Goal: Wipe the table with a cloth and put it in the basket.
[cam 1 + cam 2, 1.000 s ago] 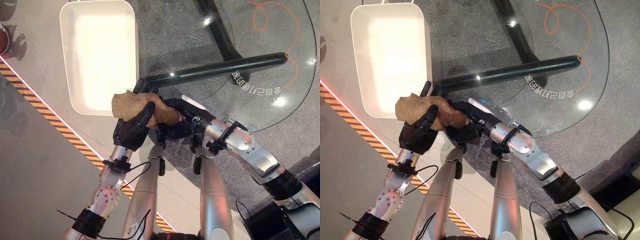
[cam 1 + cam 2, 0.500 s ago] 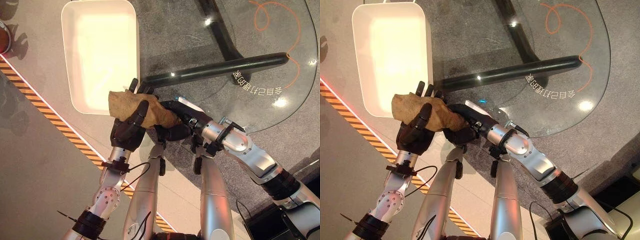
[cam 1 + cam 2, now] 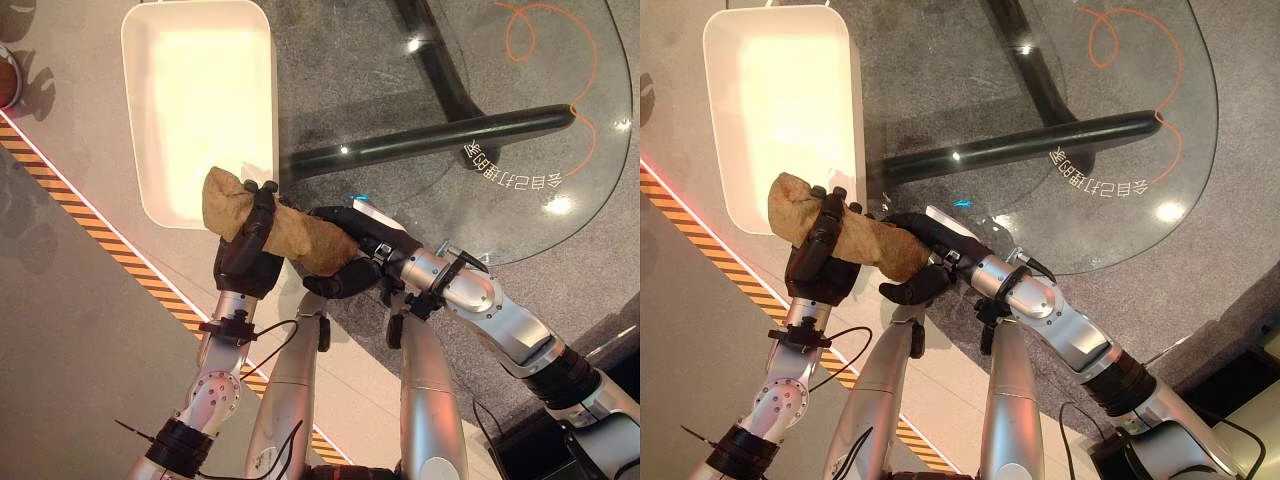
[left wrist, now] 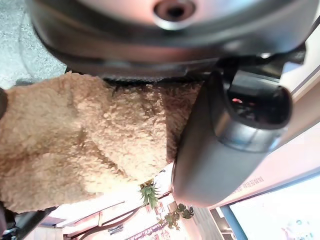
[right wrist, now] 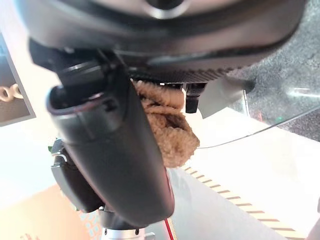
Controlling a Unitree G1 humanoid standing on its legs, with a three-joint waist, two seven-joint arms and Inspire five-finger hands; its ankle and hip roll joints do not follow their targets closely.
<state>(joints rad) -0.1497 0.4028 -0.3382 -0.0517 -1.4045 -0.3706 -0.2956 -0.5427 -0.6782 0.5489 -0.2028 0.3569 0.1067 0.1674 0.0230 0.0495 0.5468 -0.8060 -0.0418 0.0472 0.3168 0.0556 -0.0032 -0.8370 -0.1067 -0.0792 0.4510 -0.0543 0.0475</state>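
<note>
A tan fuzzy cloth [image 3: 300, 238] hangs in the air between both hands, just off the glass table's [image 3: 520, 130] near edge. My left hand [image 3: 245, 258] has its fingers curled over the cloth's left part, and a loose end [image 3: 788, 200] sticks out towards the near corner of the white basket [image 3: 272, 110]. My right hand [image 3: 350, 262] is open around the cloth's right end. In the left wrist view the cloth [image 4: 75, 150] fills the palm beside the thumb [image 4: 220, 145]. In the right wrist view the cloth [image 5: 167, 132] lies loose behind the thumb [image 5: 115, 145].
The basket stands on the left part of the table, bare inside. A black bar [image 3: 430, 140] of the table's frame runs under the glass. An orange-and-black striped line [image 3: 120, 255] crosses the floor at the left. A dark round object [image 3: 5, 78] sits at the far left edge.
Both hands have barely moved. The left hand's fingers, spread a moment ago, have curled over the cloth, and its end now pokes out to the left.
</note>
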